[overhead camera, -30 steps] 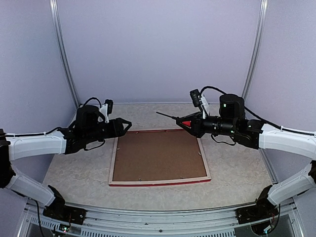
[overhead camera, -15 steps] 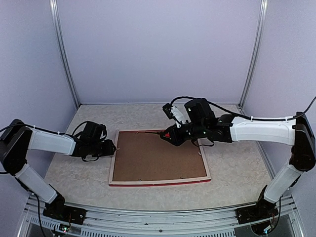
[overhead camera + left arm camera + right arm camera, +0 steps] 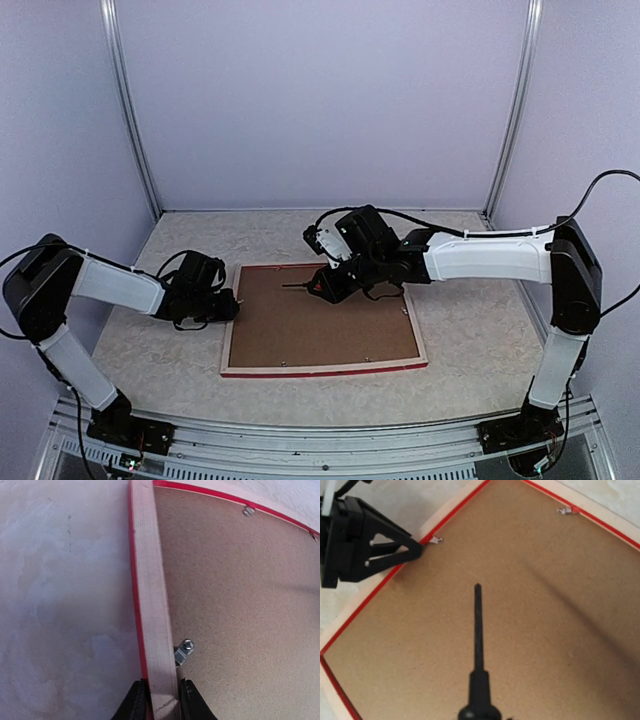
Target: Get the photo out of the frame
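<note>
So we've got the frame (image 3: 322, 368) lying face down on the table (image 3: 470, 370) with the brown backing (image 3: 320, 325) up. That means the photo is out of sight, and we reckon it's sandwiched underneath. Our left gripper (image 3: 159, 704) is clamped across the left rail, a finger on either side, just beside a little metal tab (image 3: 183, 651) that pins the backing in. The right gripper (image 3: 328, 283) is closed on the screwdriver (image 3: 478, 630). Its shaft is out over the backing with the tip aimed toward that left side but short of the tab, and we can't tell if it touches the board. To us this is the tab-clearing stage, with the backing not lifted out yet. Next move imo: bring the tip onto that tab and swing or pry it off the backing while the left gripper keeps the frame from skating. Then do the same for the rest round the rim.
</note>
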You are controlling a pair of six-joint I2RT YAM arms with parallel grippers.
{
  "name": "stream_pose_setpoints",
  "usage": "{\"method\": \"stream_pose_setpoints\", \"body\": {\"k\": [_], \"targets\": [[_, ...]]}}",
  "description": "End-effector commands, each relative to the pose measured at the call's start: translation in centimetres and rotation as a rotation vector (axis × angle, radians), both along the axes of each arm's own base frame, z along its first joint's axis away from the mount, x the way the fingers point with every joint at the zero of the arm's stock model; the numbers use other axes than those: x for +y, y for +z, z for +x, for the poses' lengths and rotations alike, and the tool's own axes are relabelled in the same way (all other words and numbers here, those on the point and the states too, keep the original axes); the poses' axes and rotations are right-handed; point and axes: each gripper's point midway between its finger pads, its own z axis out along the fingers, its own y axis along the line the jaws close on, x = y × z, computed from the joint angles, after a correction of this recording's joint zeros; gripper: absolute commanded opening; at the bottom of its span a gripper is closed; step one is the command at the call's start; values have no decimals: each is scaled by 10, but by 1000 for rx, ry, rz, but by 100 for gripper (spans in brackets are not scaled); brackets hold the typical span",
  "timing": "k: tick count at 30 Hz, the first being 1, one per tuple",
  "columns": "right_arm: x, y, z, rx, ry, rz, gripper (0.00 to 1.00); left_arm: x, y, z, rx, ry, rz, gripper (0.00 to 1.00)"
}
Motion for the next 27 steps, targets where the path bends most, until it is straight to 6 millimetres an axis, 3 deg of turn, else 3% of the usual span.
{"method": "stream_pose_setpoints", "body": {"k": [1, 9, 14, 20, 27], "targets": [[0, 4, 2, -16, -14, -26, 0, -25, -4, -4, 13, -59, -28, 16], [-24, -10, -1, -18, -58, -102, 0, -95, 7, -19, 4, -184, -91, 12], [-26, -19, -6, 13, -50, -116, 0, -126, 12, -32, 38, -207, -173, 18], [-15, -28, -11, 57, -5, -111, 0, -122, 28, -36, 19, -194, -171, 35], [-5, -33, -17, 92, 53, -102, 0, -113, 28, -58, 51, -219, -149, 38]]}}
